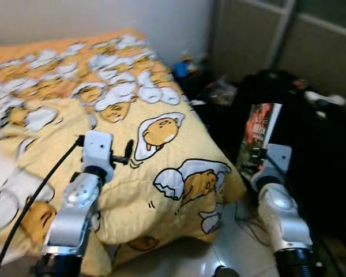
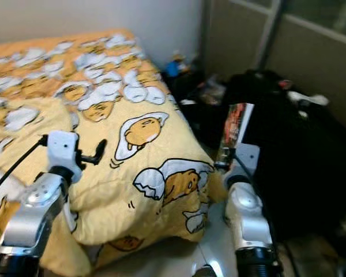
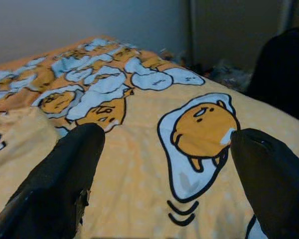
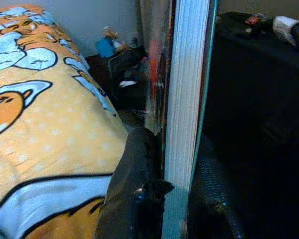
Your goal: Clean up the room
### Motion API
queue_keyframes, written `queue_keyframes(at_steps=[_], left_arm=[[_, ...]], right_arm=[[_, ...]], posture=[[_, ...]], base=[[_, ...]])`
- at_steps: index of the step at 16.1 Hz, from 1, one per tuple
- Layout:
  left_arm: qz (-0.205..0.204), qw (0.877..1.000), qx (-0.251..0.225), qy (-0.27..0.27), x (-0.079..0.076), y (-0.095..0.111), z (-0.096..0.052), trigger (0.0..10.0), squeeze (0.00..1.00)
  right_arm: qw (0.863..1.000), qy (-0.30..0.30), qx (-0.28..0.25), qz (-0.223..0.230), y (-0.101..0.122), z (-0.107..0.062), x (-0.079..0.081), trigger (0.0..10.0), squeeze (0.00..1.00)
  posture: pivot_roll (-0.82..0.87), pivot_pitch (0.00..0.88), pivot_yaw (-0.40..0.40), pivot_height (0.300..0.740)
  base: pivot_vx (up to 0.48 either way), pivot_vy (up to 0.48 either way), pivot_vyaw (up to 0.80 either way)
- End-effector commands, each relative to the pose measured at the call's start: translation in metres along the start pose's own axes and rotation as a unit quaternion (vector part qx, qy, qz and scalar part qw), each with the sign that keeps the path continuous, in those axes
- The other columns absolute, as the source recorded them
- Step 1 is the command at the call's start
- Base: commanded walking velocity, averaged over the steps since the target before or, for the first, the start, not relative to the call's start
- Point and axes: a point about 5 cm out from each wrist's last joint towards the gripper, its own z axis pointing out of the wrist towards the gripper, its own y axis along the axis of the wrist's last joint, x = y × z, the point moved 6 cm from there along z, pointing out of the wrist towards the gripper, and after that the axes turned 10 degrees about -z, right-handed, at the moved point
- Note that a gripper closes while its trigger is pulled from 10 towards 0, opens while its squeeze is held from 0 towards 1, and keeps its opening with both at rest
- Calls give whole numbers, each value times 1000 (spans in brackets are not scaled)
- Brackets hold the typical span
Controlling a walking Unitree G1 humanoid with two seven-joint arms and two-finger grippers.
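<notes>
Book (image 1: 258, 134) is the thing in hand: a thick paperback with a red-and-dark cover, held upright off the foot corner of the bed (image 1: 161, 109), between the bed's side edge and a dark heap of bags and clothes (image 1: 317, 150). The right claw (image 4: 177, 199) is clenched on its lower end, one finger against the cover and the other on the far side, with the white page edges facing the wrist camera. The left claw (image 3: 164, 174) hangs released over the yellow egg-print quilt (image 3: 139, 149), near the bed's foot edge, its fingers (image 3: 65, 179) spread wide and holding nothing.

My reading is that the pickup is done and the carrying step is under way; the next move calls for finding a proper place for the book and keeping it steady on the way there.

Open room is tight. A narrow strip of pale floor (image 1: 230, 248) runs between the bed's corner and the dark heap, and clutter (image 1: 187, 69) lies along the far wall. Swinging the book right would risk brushing the heap.
</notes>
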Motion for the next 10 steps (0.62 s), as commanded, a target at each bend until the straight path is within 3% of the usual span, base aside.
queue_keyframes(at_steps=[1,10], left_arm=[[1,1000,4,2,1,-1,1,10000,0],[3,1000,1,1,1,1,5,10000,0]], right_arm=[[999,25,-30,-5,19,3,14,10000,0],[997,57,-60,6,34,5,25,10000,0]], posture=[[-52,0,36,740],[-48,0,39,740]], base=[[0,446,0],[0,477,0]])
